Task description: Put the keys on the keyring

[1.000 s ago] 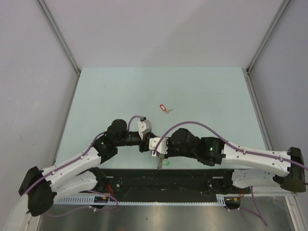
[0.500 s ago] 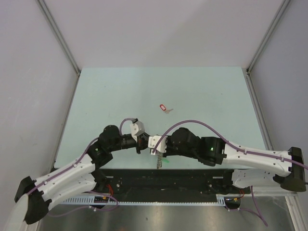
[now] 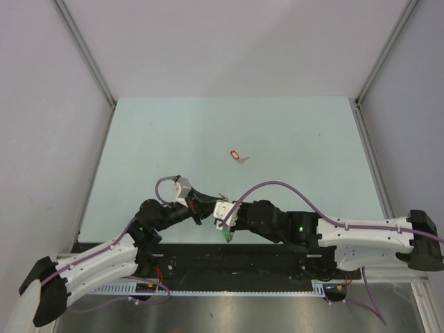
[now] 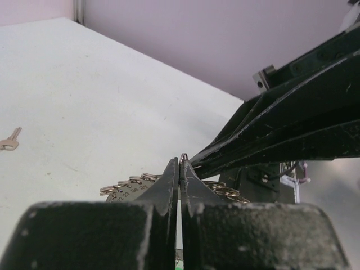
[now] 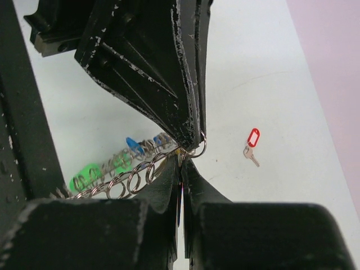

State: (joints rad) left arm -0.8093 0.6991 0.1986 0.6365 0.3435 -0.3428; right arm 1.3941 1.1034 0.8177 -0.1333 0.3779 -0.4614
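The left tool (image 4: 180, 166), part open a second ago, has now closed fully, and its tips pinch a small metal loop (image 5: 198, 147) right at the tips of the right tool (image 5: 181, 169), which is closed too, on the keyring (image 5: 126, 179) with its green tags (image 5: 85, 178), above the near edge of the desk (image 3: 291, 132). I judge both tools now have a grip for threading, though whether a key hangs from the loop I cannot tell. The red-tagged key (image 3: 237, 155) lies where it was, well apart, not yet on the keyring.
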